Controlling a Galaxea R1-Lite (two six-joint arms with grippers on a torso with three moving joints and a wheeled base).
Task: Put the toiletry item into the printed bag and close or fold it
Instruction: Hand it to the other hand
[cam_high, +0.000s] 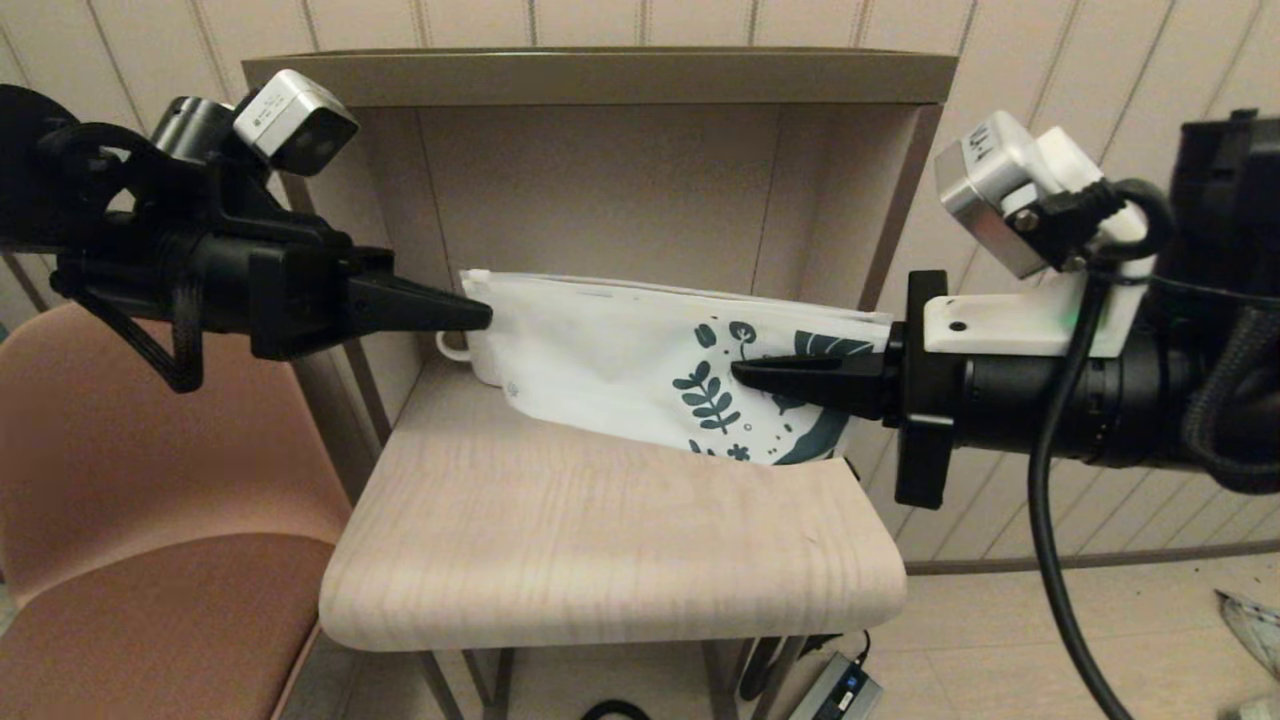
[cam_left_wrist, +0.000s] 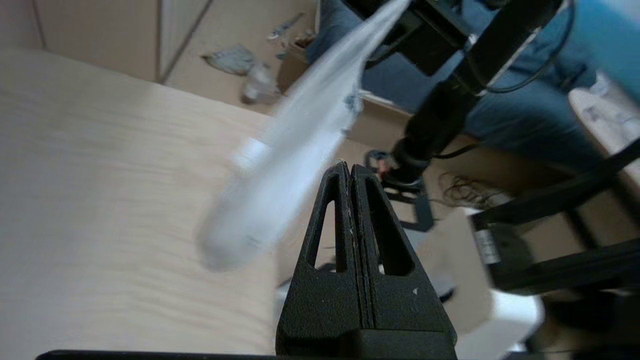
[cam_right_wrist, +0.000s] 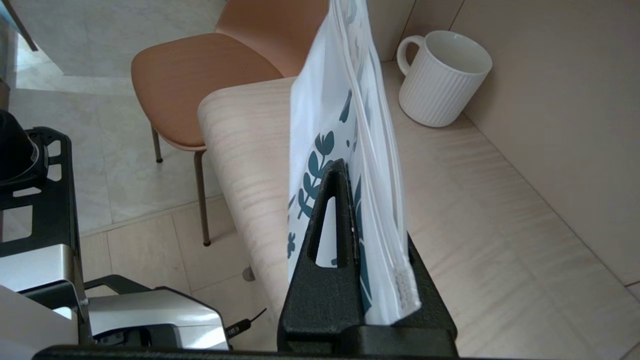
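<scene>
The printed bag (cam_high: 600, 350), white with teal leaf print at its right end, hangs edge-up between my two grippers just above the wooden shelf board (cam_high: 600, 540). At the bag's upper left corner my left gripper (cam_high: 485, 315) is shut, the pouch hanging beside its tips (cam_left_wrist: 350, 167) as a pale strip (cam_left_wrist: 300, 130). My right gripper (cam_high: 740, 372) is shut on the printed end; in the right wrist view the bag (cam_right_wrist: 325, 100) runs between its fingers (cam_right_wrist: 357, 170). The toiletry item is hidden from view.
A ribbed white mug (cam_right_wrist: 442, 77) stands in the back corner of the cubby, behind the bag's left end, with only its handle (cam_high: 450, 350) and a sliver of its body showing in the head view. The cubby's side walls and top board (cam_high: 600, 75) enclose the space. A brown chair (cam_high: 150, 560) stands left of the shelf.
</scene>
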